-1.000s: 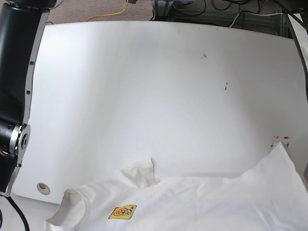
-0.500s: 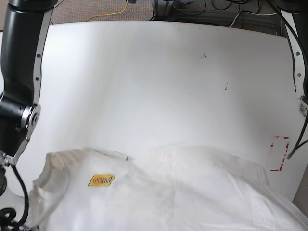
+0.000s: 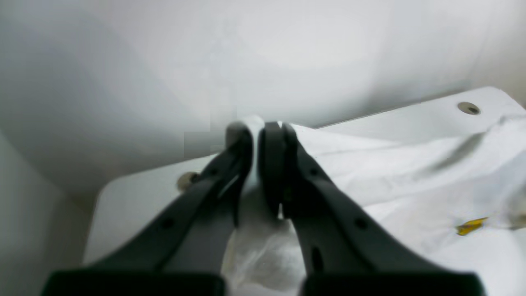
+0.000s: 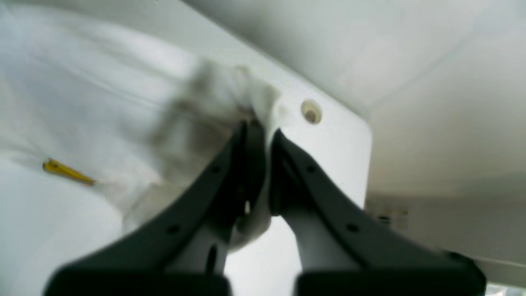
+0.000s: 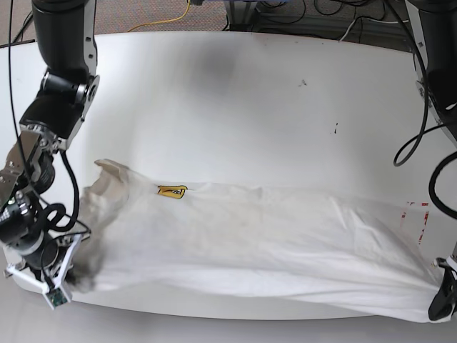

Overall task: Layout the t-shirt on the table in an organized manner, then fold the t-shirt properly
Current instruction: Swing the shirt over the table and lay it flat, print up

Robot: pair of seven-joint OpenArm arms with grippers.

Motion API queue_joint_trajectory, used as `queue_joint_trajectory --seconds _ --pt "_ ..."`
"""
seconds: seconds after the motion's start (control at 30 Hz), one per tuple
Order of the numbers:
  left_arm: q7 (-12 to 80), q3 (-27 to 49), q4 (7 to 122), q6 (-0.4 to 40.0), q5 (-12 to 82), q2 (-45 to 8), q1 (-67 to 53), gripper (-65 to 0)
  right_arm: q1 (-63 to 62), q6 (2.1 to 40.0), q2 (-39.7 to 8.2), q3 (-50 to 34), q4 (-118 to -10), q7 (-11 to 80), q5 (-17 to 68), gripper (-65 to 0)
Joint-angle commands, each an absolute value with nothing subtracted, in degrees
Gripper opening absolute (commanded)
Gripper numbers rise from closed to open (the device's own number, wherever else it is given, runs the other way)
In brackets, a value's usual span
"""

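Note:
The off-white t-shirt (image 5: 271, 243) is stretched sideways across the near part of the white table (image 5: 250, 93), with a small yellow label (image 5: 172, 191) facing up. In the base view my right gripper (image 5: 75, 270) is at the shirt's left end and my left gripper (image 5: 440, 304) at its far right corner. In the left wrist view the left gripper (image 3: 257, 131) is shut on a pinch of the t-shirt (image 3: 390, 172). In the right wrist view the right gripper (image 4: 263, 129) is likewise shut on a bunched edge of the t-shirt (image 4: 82, 102). The flower graphic is hidden.
A red-outlined tape mark (image 5: 418, 218) lies by the table's right edge, partly under the cloth. Small dark specks (image 5: 335, 128) dot the far half. A grey grommet hole (image 4: 311, 112) sits near the right gripper, another grommet hole (image 3: 468, 107) beyond the cloth. Cables run behind the table.
The shirt has gone from a heap at the near edge to a wide band pulled taut between both grippers. Both arms have come further into view and spread the cloth farther onto the table.

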State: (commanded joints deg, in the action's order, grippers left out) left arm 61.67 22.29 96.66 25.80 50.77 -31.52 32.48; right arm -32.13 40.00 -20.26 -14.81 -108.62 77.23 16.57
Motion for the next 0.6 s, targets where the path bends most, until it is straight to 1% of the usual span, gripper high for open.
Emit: queue_joint_trajectory --seconds 0.13,0.23,0.43,0.6 --pt "64.7 26.9 100.4 25.8 52.2 -31.5 24.5 -64.0 -23.1 40.0 -18.1 -16.7 -112.9 77.2 16.5 -65.0" --pt "64.9 29.6 102.0 25.8 53.1 -31.5 18.9 -64.0 -18.2 40.0 -16.5 -17.6 -114.3 77.2 16.5 -65.0" --pt "64.9 35.2 102.5 25.8 56.2 -31.4 8.0 -64.0 -9.1 40.0 -13.9 -20.1 -115.6 77.2 16.5 -65.0" --pt "64.9 40.6 102.5 25.8 59.7 -31.4 -0.8 -64.0 -2.7 40.0 -12.9 -20.5 -116.1 77.2 16.6 -65.0"
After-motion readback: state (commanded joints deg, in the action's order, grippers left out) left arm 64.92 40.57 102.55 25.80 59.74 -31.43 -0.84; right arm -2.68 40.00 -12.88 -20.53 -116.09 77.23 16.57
